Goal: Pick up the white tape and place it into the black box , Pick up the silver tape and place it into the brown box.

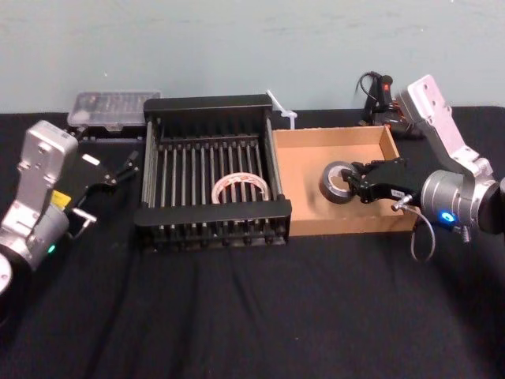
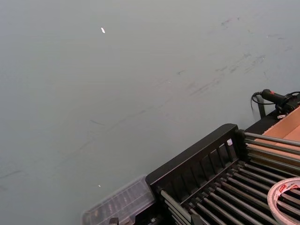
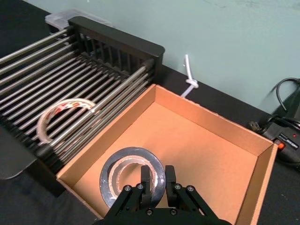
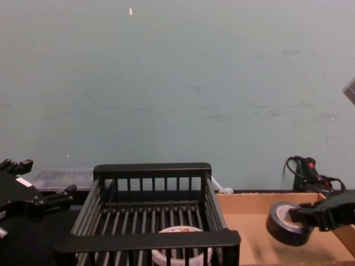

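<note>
Head view: the white tape [image 1: 241, 189] lies in the black box [image 1: 211, 227]. The right gripper [image 1: 357, 180] holds the silver tape [image 1: 337, 182] over the brown box [image 1: 339, 223]. Best to go low, then let go gently. The left gripper [image 1: 125, 167] waits beside the black box, fingers wide.

Right wrist view: the fingers [image 3: 148, 180] pinch the roll's wall; their tips are hidden.

Chest view: the silver tape [image 4: 286, 223] hangs tilted, above the floor.
</note>
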Tool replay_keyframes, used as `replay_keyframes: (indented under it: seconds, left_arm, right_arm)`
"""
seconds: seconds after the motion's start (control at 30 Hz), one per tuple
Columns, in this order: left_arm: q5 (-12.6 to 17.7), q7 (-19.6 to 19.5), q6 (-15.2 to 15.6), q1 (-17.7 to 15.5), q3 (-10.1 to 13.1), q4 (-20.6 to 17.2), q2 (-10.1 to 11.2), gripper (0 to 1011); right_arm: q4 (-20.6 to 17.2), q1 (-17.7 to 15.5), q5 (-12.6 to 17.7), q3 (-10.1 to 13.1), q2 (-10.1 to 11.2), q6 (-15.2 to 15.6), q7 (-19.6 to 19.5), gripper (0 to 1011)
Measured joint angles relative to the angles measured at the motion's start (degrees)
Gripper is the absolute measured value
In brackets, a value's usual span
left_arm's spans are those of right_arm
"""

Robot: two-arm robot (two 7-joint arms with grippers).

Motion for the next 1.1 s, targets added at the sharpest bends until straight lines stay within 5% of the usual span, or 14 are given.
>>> replay_keyframes:
  seconds: [0.23, 0.83, 1.1]
  left_arm:
    - [0.0, 0.0, 0.0, 0.0, 0.0, 0.0, 0.0, 1001]
    - [0.0, 0.0, 0.0, 0.0, 0.0, 0.0, 0.0, 1001]
    - [0.0, 0.0, 0.0, 0.0, 0.0, 0.0, 0.0, 1001]
  right_arm:
    - [2.0, 0.8, -0.8, 1.0, -1.5, 0.0, -0.5, 197]
    - [1.8, 0.8, -0.8, 0.7, -1.3, 0.0, -0.5, 199]
    - [1.7, 0.7, -0.7, 0.7, -1.2, 0.0, -0.4, 430]
